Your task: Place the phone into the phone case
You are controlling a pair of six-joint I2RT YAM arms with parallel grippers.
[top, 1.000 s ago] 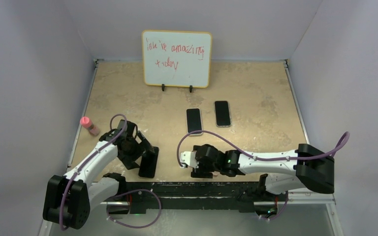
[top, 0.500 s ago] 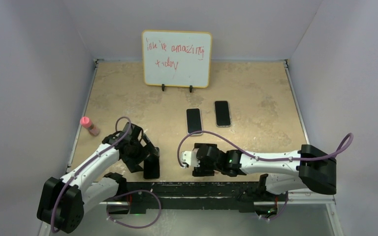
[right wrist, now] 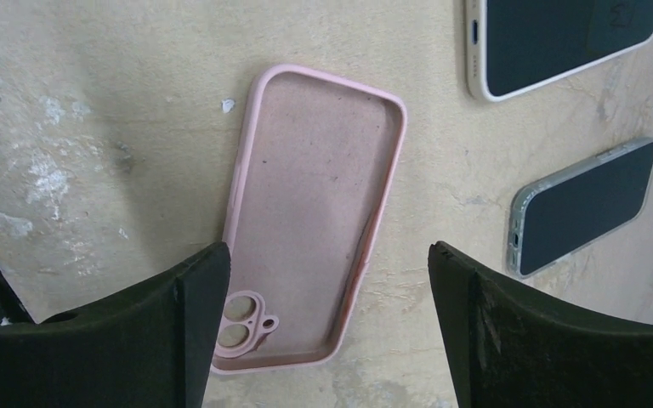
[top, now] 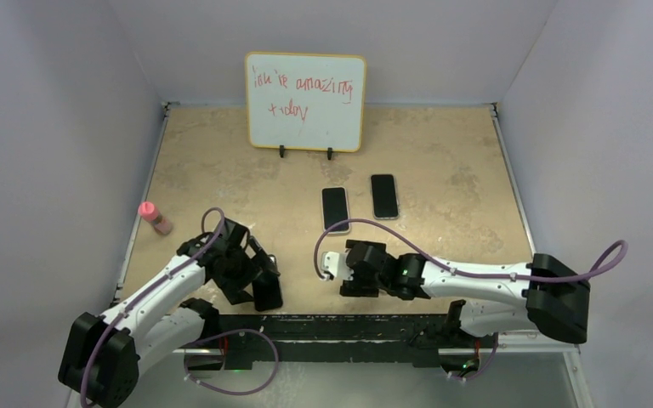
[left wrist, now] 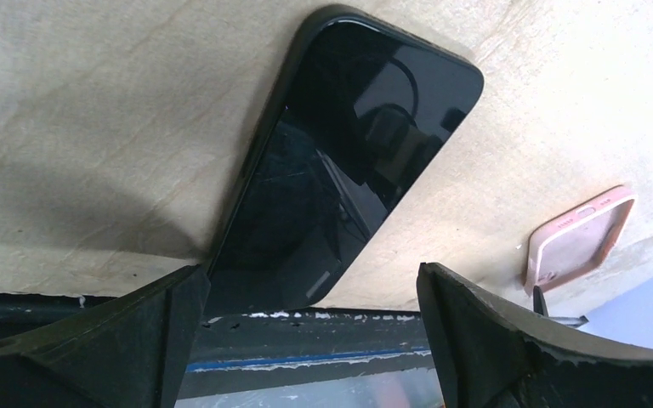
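Observation:
A black phone (left wrist: pixel 349 161) lies screen up on the tan table, its near end at the table's front edge; the top view shows the phone (top: pixel 270 297) beside my left arm. My left gripper (left wrist: pixel 310 340) hovers open over that near end, holding nothing. The pink phone case (right wrist: pixel 310 212) lies open side up, camera cut-out towards me, and is also visible as a phone case (left wrist: pixel 580 236) off to the right. My right gripper (right wrist: pixel 327 331) stands open just above the case's near end, one finger on each side. In the top view the right gripper (top: pixel 344 272) hides the case.
Two other phones lie farther back, a white-edged phone (top: pixel 335 208) and a clear-cased phone (top: pixel 383 196). A whiteboard (top: pixel 305 90) stands at the back. A pink-capped bottle (top: pixel 154 217) sits at the left edge. Walls enclose three sides.
My left gripper has swung right and nearer over the black phone. The right gripper has shifted slightly right and away, staying over the case.

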